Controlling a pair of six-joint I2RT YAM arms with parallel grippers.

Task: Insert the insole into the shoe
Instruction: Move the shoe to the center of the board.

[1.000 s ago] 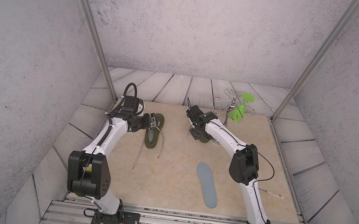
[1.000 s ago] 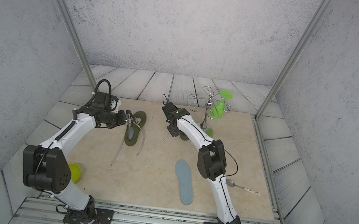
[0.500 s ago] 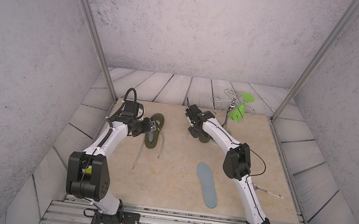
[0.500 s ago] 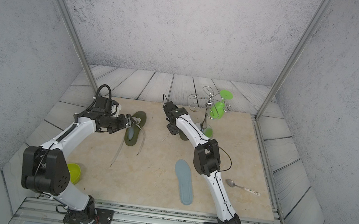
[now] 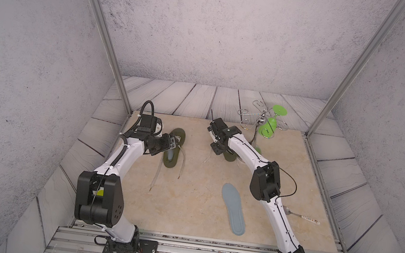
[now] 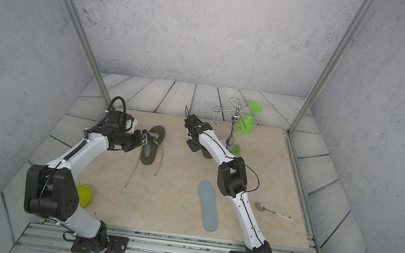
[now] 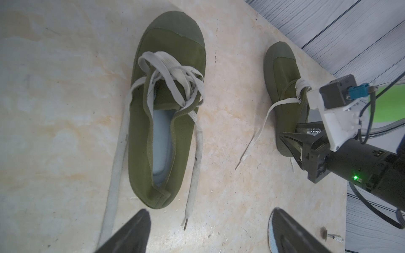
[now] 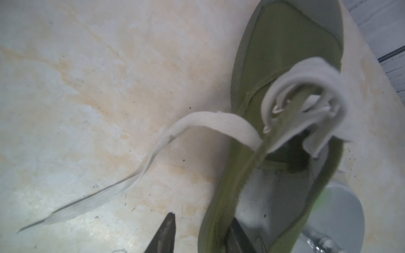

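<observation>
— What's on the desk (image 5: pixel 185 210)?
— Beige marble top. Green shoe (image 5: pixel 170 164) at ten o'clock, second shoe (image 5: pixel 229 158) at twelve, wire rack (image 5: pixel 260 119) at one, loose insole (image 5: pixel 234 208) at five, spoon (image 5: pixel 301 216) at four.

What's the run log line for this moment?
left gripper: open, by left shoe | fitted insole: inside left shoe | right gripper: partly open, astride right shoe side wall | loose insole: flat on table, untouched

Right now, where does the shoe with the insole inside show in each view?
Top view: filled shoe, left of centre.
Top view: filled shoe, left of centre.
Left wrist: centre.
Right wrist: not in it.
Shared landmark: the second shoe, in all four.
</observation>
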